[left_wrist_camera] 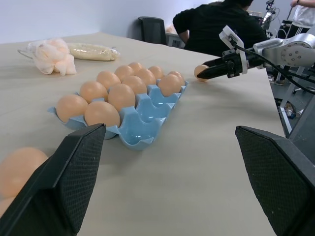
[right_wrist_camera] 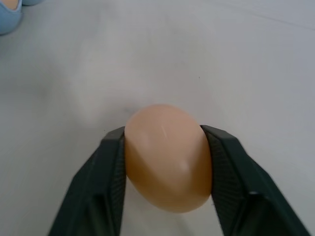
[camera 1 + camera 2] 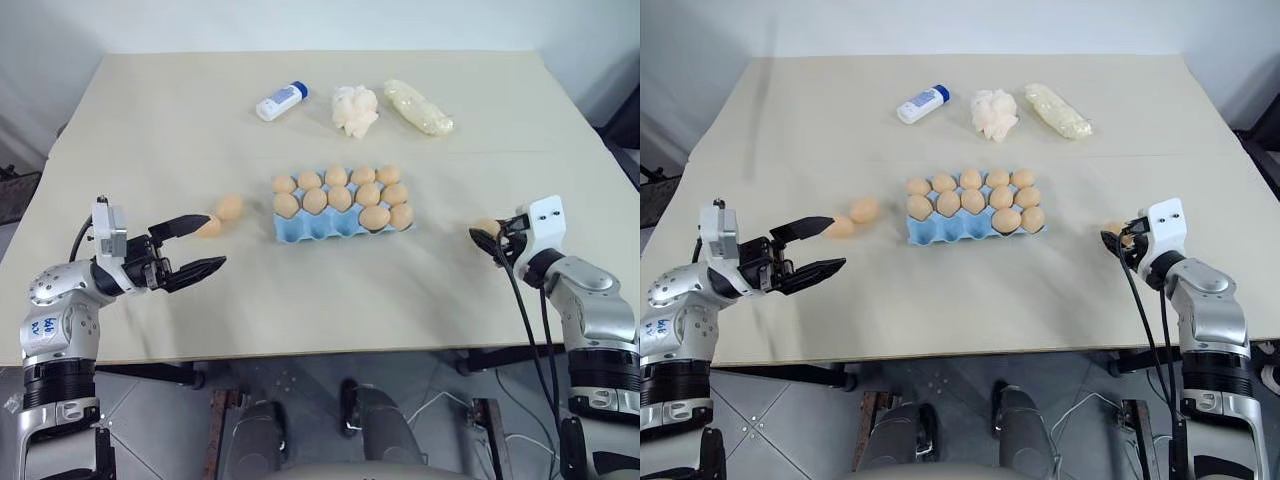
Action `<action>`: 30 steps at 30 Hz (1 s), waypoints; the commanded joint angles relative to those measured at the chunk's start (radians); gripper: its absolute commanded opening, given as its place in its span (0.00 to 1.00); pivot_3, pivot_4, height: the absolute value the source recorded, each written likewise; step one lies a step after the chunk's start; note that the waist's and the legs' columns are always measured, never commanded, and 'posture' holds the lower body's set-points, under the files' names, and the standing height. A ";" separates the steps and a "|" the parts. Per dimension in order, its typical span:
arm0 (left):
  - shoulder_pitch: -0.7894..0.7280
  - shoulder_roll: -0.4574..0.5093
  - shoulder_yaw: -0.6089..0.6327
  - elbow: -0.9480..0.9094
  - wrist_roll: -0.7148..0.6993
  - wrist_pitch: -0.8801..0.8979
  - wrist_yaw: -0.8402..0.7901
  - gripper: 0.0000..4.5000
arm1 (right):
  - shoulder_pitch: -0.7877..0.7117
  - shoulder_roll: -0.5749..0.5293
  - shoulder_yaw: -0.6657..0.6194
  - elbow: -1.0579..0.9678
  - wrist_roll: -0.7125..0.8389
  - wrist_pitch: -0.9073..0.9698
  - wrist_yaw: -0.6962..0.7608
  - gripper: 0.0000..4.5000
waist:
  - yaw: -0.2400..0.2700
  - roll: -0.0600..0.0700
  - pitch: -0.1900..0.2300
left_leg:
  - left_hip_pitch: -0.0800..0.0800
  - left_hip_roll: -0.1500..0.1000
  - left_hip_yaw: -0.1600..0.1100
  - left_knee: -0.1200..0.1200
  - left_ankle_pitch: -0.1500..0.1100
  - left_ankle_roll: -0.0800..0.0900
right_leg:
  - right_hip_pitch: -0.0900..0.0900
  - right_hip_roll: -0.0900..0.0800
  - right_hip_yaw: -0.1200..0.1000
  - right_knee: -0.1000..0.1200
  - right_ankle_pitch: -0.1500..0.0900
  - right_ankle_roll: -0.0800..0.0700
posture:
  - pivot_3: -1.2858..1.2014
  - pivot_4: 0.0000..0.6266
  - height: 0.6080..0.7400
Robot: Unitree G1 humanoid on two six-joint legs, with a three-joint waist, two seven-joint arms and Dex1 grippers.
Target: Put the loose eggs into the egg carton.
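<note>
The left gripper (image 3: 196, 246) hangs over the tabletop's left edge, fingers spread wide and empty. The right gripper (image 2: 165, 160) (near the right edge) has both pads pressed against an egg (image 2: 167, 156).

loose egg (image 1: 17, 169) cut by frame edge, person's (image 1: 216, 24) head cropped

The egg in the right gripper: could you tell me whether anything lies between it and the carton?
Nothing visible does. The right gripper is shut on an egg, and only bare table lies between it and the egg carton. The carton's front row has empty cups.
</note>
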 commanded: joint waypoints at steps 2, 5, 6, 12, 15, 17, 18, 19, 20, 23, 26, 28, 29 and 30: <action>0.015 0.020 0.037 -0.050 -0.028 -0.001 0.015 1.00 | -0.015 -0.030 -0.011 -0.184 0.043 0.063 0.017 0.36 | 0.001 0.000 0.000 | 0.001 0.000 -0.001 0.000 0.000 0.000 | 0.000 0.000 0.000 0.001 0.000 0.000 | 0.52 0.24 1.00; 0.021 0.018 0.040 -0.059 -0.030 -0.001 0.027 1.00 | -0.073 -0.001 0.029 -0.340 0.110 0.185 0.024 0.36 | -0.003 0.001 0.000 | 0.001 0.001 -0.004 0.000 0.000 0.000 | -0.001 0.000 0.002 0.002 0.000 0.000 | 0.52 0.24 1.00; 0.021 0.017 0.041 -0.060 -0.030 0.000 0.029 1.00 | -0.082 0.004 0.037 -0.361 0.120 0.208 0.022 0.35 | -0.005 0.001 0.000 | 0.001 0.001 -0.004 0.000 0.000 0.000 | -0.001 0.000 0.002 0.002 0.000 0.000 | 0.52 0.24 1.00; 0.018 0.007 0.040 -0.064 -0.027 -0.004 0.053 1.00 | -0.214 0.141 0.205 -0.397 0.126 0.273 0.006 0.35 | -0.001 0.001 0.000 | 0.001 0.004 -0.004 0.000 0.000 -0.001 | -0.001 0.001 0.001 0.002 0.000 -0.002 | 0.52 0.24 1.00; 0.024 0.005 0.044 -0.075 -0.028 -0.004 0.067 1.00 | -0.247 0.194 0.258 -0.345 0.106 0.253 0.002 0.35 | 0.004 0.001 0.000 | -0.001 0.004 -0.003 0.000 -0.001 -0.001 | -0.002 0.001 0.000 0.001 0.000 -0.002 | 0.52 0.24 1.00; 0.032 0.006 0.049 -0.082 -0.030 -0.005 0.076 1.00 | -0.259 0.222 0.290 -0.308 0.090 0.226 0.009 0.35 | 0.005 0.001 0.000 | -0.002 0.004 -0.002 0.000 -0.001 -0.001 | -0.002 0.001 -0.001 0.001 0.000 -0.002 | 0.52 0.24 1.00; 0.040 0.008 0.054 -0.088 -0.032 -0.004 0.080 1.00 | -0.266 0.236 0.308 -0.285 0.079 0.207 0.015 0.35 | 0.005 0.001 0.000 | -0.003 0.004 -0.002 0.001 -0.001 0.000 | -0.002 0.001 -0.002 0.000 0.000 -0.002 | 0.52 0.24 1.00; 0.046 0.009 0.057 -0.093 -0.033 -0.004 0.082 1.00 | -0.273 0.247 0.320 -0.264 0.069 0.191 0.019 0.35 | 0.004 0.001 0.000 | -0.003 0.003 -0.001 0.001 -0.001 0.000 | -0.002 0.001 -0.002 0.000 0.000 -0.002 | 0.52 0.24 1.00; 0.049 0.010 0.058 -0.096 -0.035 -0.003 0.084 1.00 | -0.279 0.254 0.328 -0.249 0.063 0.180 0.021 0.35 | 0.003 0.001 0.000 | -0.003 0.002 -0.001 0.001 -0.002 0.000 | -0.002 0.001 -0.002 0.000 0.000 -0.002 | 0.52 0.24 1.00; 0.065 0.010 0.065 -0.110 -0.038 -0.005 0.095 1.00 | -0.305 0.279 0.349 -0.192 0.048 0.152 0.034 0.35 | 0.002 0.001 0.000 | -0.003 0.003 0.000 0.001 -0.002 0.000 | -0.002 0.001 -0.002 0.000 0.000 -0.002 | 0.52 0.24 1.00; 0.078 0.007 0.071 -0.122 -0.040 -0.008 0.108 1.00 | -0.318 0.284 0.379 -0.147 0.021 0.124 0.061 0.35 | 0.000 0.001 0.000 | -0.002 0.003 0.000 0.001 -0.002 -0.001 | -0.002 0.001 -0.002 0.000 0.000 -0.002 | 0.52 0.24 1.00; 0.081 0.006 0.071 -0.127 -0.041 -0.009 0.114 1.00 | -0.322 0.288 0.377 -0.138 0.018 0.115 0.066 0.51 | 0.000 0.001 0.000 | -0.002 0.003 0.000 0.001 -0.002 -0.001 | -0.002 0.001 -0.002 0.001 0.000 -0.002 | 0.52 0.24 1.00; 0.083 0.006 0.071 -0.129 -0.042 -0.009 0.116 1.00 | -0.323 0.290 0.376 -0.137 0.018 0.115 0.070 0.57 | 0.000 0.001 0.000 | -0.002 0.003 0.000 0.001 -0.002 -0.001 | -0.002 0.001 -0.002 0.001 0.000 -0.002 | 0.52 0.24 1.00; 0.083 0.005 0.071 -0.130 -0.042 -0.009 0.118 1.00 | -0.325 0.291 0.376 -0.137 0.018 0.114 0.073 0.65 | 0.000 0.001 0.000 | -0.002 0.003 0.000 0.001 -0.001 -0.001 | -0.002 0.001 -0.002 0.001 -0.001 -0.002 | 0.52 0.24 1.00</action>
